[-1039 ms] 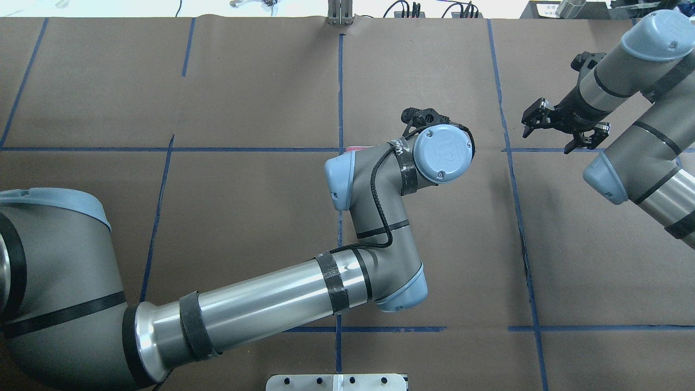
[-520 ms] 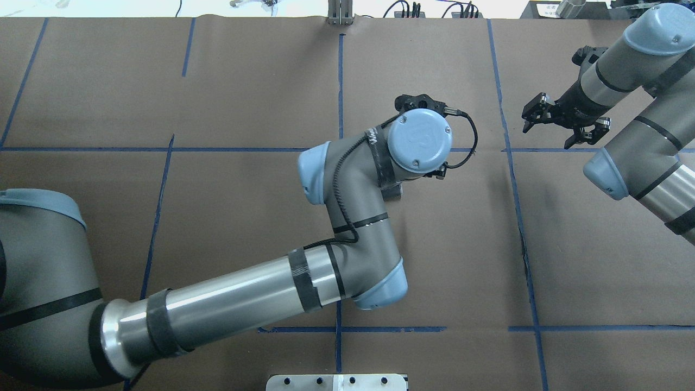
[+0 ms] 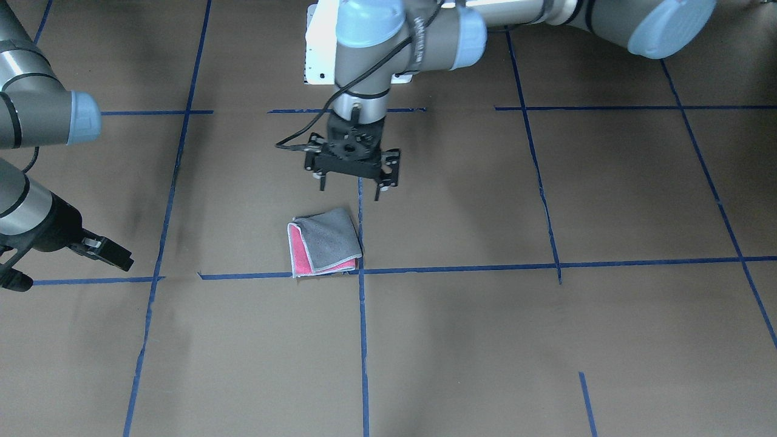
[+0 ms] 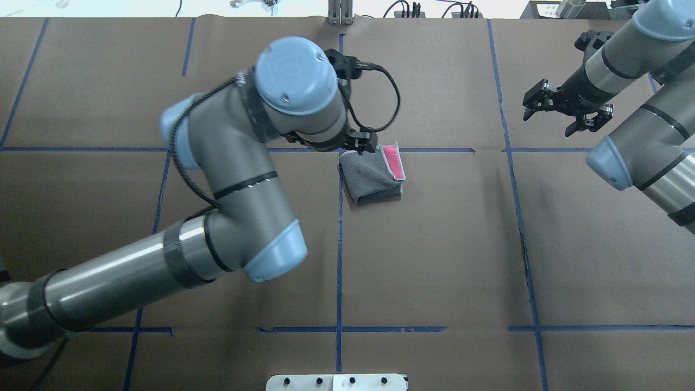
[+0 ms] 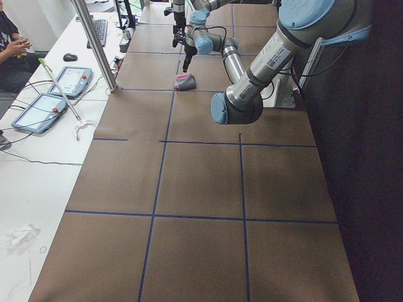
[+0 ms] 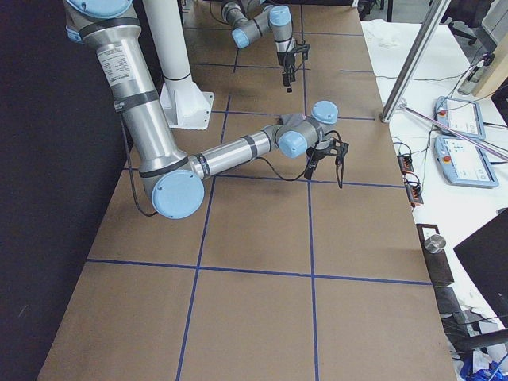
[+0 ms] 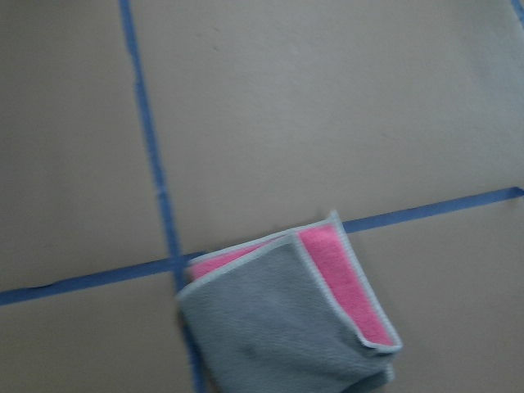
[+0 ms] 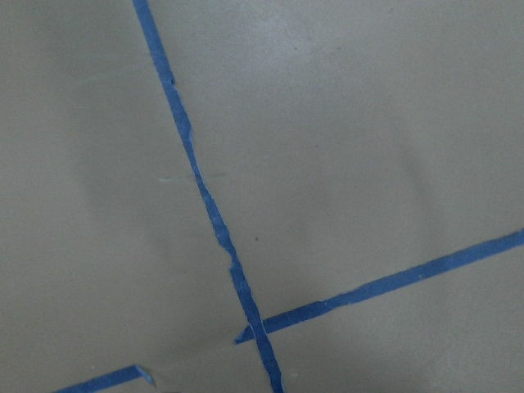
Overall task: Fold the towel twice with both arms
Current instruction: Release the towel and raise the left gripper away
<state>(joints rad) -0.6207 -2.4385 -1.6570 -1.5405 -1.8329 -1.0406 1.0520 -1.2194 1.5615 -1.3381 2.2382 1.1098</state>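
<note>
The towel (image 3: 325,241) lies folded flat on the brown table, grey face up with a pink strip along one side. It also shows in the overhead view (image 4: 374,175) and the left wrist view (image 7: 286,327). My left gripper (image 3: 349,190) hangs open and empty above the table, just on the robot's side of the towel and not touching it. In the overhead view the left wrist hides most of that gripper. My right gripper (image 4: 548,124) is open and empty, well off to the right of the towel; it also shows in the front view (image 3: 67,270).
Blue tape lines (image 4: 339,244) divide the brown table into squares; the towel sits at one crossing. The white pedestal base (image 3: 315,54) stands at the robot's edge. A metal post (image 5: 94,44) and operator tablets (image 5: 44,100) sit beyond the far edge.
My left arm has risen and swung left, uncovering the folded towel that its wrist hid before. My right gripper has drifted slightly farther from the robot, still open.
</note>
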